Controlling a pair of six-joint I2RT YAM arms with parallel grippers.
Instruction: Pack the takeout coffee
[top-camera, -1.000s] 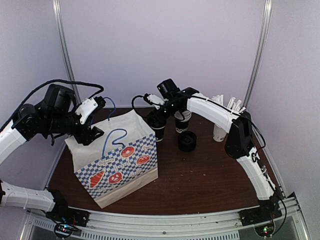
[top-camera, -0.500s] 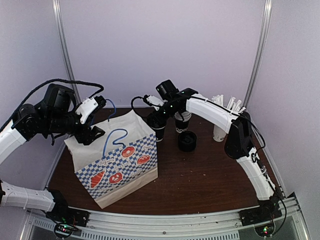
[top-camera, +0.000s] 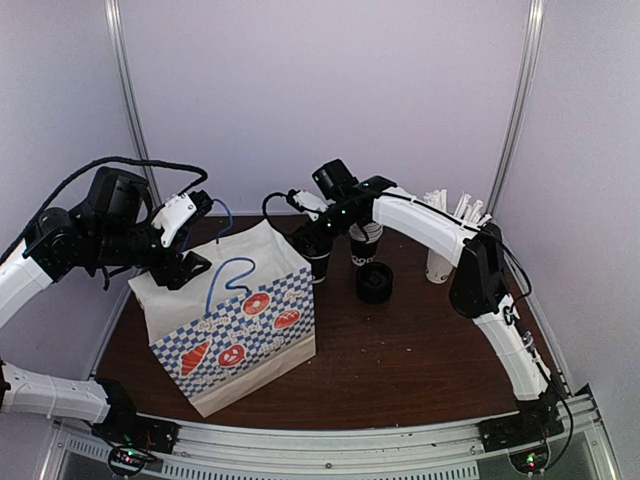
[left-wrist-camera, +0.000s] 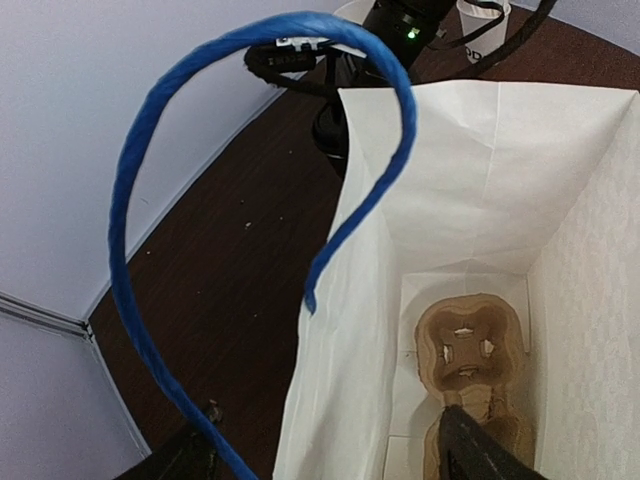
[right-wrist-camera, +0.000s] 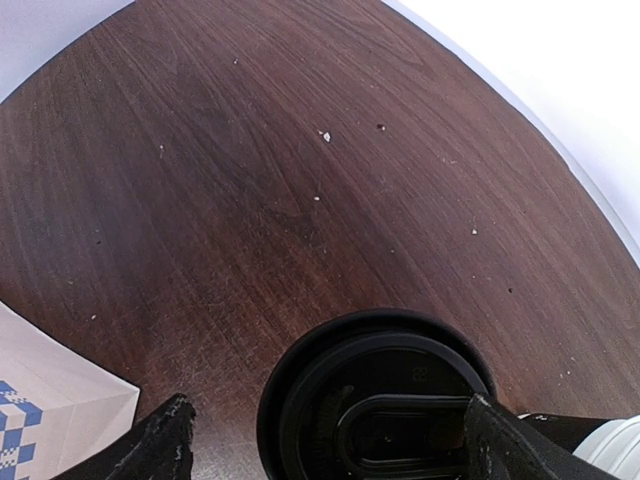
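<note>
The takeout coffee (top-camera: 321, 264), a black cup with a black sip lid (right-wrist-camera: 375, 400), stands on the table right behind the bag's back right corner. My right gripper (top-camera: 318, 247) hangs directly over it, open, with one finger (right-wrist-camera: 165, 445) on the left of the lid and the other on the right (right-wrist-camera: 325, 415). The white paper bag (top-camera: 235, 320) with blue checks stands open at the left. My left gripper (top-camera: 185, 268) is open and straddles the bag's back left wall (left-wrist-camera: 345, 380). The blue handle (left-wrist-camera: 150, 200) loops above it (left-wrist-camera: 328, 430).
A brown cardboard cup carrier (left-wrist-camera: 465, 345) lies on the bag's floor. Another black cup with white print (top-camera: 365, 243), a short stack of black lids (top-camera: 374, 283) and a white cup of straws (top-camera: 440, 262) stand to the right of the coffee. Walls close in behind.
My right gripper has shifted very slightly to the left over the cup. The left arm and the bag have not visibly moved.
</note>
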